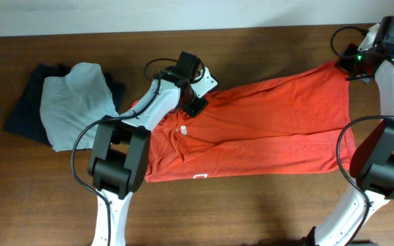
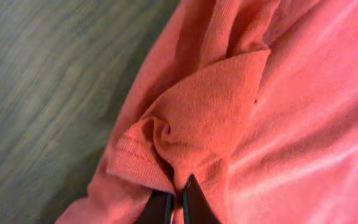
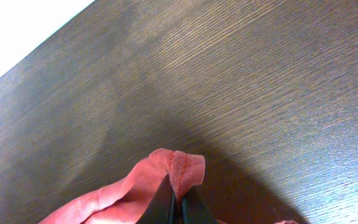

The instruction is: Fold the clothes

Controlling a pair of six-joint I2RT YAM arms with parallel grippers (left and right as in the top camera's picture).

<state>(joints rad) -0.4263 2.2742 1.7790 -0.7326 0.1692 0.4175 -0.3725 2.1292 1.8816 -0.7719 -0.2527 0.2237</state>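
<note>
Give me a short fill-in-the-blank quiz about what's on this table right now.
1. The left gripper and right gripper are each shut on the red ____.
2. In the overhead view, the grey garment lies to the ____ of the shirt.
3. The shirt lies spread on a ____ table.
Missing words: shirt, left, wooden.

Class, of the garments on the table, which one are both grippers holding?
The orange-red T-shirt, spread across the middle; the pale grey garment and navy garment beneath it lie piled aside, untouched.
</note>
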